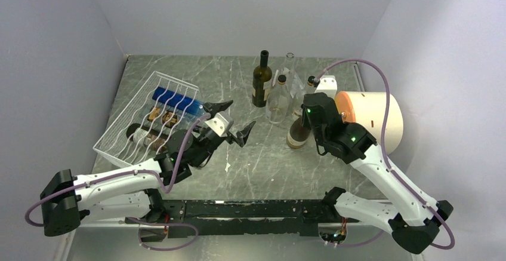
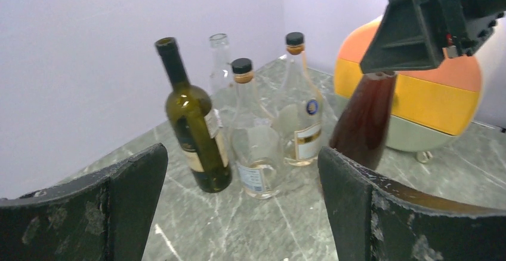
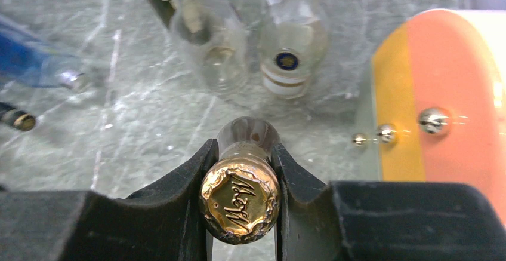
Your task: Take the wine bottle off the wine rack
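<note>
Glass wine bottle, brown w/ gold-foil top, is being held tilted at worktop centre-right in top view, well apart from wine rack at left. Right gripper is clamping its neck; left gripper is hanging open. Prob. heavy, rigid, slick, breakable, so neck hold is needing a firm squeeze.

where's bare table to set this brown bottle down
Bare marble table lies near-centre in front of the brown bottle, and at the back between the wine rack and green bottle. Crowded around the clear bottles and cylinder.
</note>
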Controlling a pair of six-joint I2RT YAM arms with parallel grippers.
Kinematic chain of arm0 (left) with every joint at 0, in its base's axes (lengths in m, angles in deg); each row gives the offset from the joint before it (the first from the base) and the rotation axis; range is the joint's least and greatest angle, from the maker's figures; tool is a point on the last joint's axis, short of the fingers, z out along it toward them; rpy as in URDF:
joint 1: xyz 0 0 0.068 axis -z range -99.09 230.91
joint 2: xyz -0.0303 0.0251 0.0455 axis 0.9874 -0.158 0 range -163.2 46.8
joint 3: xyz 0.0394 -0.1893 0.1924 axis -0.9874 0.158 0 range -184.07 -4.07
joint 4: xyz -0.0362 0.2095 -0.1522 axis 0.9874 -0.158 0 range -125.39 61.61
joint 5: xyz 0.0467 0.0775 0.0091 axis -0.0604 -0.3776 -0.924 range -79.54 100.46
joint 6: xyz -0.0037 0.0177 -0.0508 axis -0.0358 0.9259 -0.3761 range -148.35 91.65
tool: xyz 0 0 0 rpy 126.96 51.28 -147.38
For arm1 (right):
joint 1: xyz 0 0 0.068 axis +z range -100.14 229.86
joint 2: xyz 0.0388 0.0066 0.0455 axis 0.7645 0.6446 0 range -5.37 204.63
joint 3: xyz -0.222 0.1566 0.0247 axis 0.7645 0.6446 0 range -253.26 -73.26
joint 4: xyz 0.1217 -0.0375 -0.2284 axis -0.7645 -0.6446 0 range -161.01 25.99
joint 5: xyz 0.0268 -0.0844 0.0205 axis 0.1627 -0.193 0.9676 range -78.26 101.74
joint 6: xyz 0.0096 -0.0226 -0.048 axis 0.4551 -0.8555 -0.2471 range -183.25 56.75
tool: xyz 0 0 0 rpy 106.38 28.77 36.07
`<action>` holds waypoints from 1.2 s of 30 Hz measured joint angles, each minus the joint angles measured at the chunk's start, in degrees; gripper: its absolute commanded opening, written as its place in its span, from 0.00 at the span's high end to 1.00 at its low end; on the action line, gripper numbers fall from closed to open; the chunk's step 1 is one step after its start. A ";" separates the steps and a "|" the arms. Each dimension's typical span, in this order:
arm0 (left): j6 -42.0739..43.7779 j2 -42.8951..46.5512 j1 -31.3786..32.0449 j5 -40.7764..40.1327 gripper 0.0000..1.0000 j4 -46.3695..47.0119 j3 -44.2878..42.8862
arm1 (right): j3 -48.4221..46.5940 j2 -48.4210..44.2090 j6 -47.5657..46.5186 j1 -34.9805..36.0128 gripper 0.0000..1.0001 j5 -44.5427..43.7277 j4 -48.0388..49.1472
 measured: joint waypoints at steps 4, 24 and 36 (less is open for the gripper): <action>0.85 1.55 -0.81 -3.41 0.01 -1.44 -0.70 | -0.76 1.95 -0.42 -0.04 1.00 -2.91 0.09; 0.04 6.36 -10.34 -5.40 0.00 -4.72 -1.88 | 3.13 0.96 -5.01 -6.10 0.58 -4.85 7.34; 2.01 8.33 -13.60 -5.40 0.00 -5.40 -1.90 | -2.03 -2.47 -7.48 -6.25 0.18 -4.09 8.90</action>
